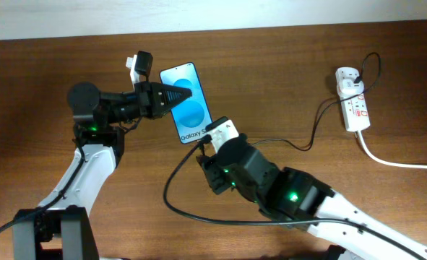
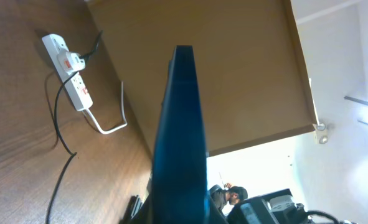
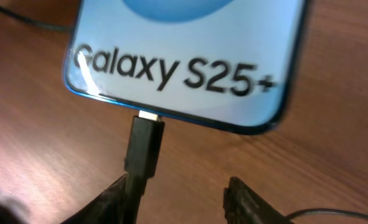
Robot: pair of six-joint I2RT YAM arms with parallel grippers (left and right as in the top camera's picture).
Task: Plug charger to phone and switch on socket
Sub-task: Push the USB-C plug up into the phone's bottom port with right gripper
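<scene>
The phone (image 1: 191,112) has its long axis on a slight diagonal. The lettered bottom edge points toward the right end effector (image 1: 209,139), and the top edge points away from it. The left end effector (image 1: 180,94) reaches in from the side and is clamped on the phone's long edge. In the left wrist view the phone shows only as a thin, dark blue blade seen edge-on.

The charger (image 3: 145,146) stands just ahead of the right end effector, in line with the phone's long axis. Its metal tip meets the middle of the bottom edge. The right jaws stand apart: the plug body lies against one finger (image 3: 118,198), and the other finger is clear of it.

How far the tip sits in the port cannot be told. The socket (image 1: 352,100) lies on the bench (image 1: 285,65), well apart from both end effectors, with its switches too small to read. The left fingers are almost wholly cut off in their own view.
</scene>
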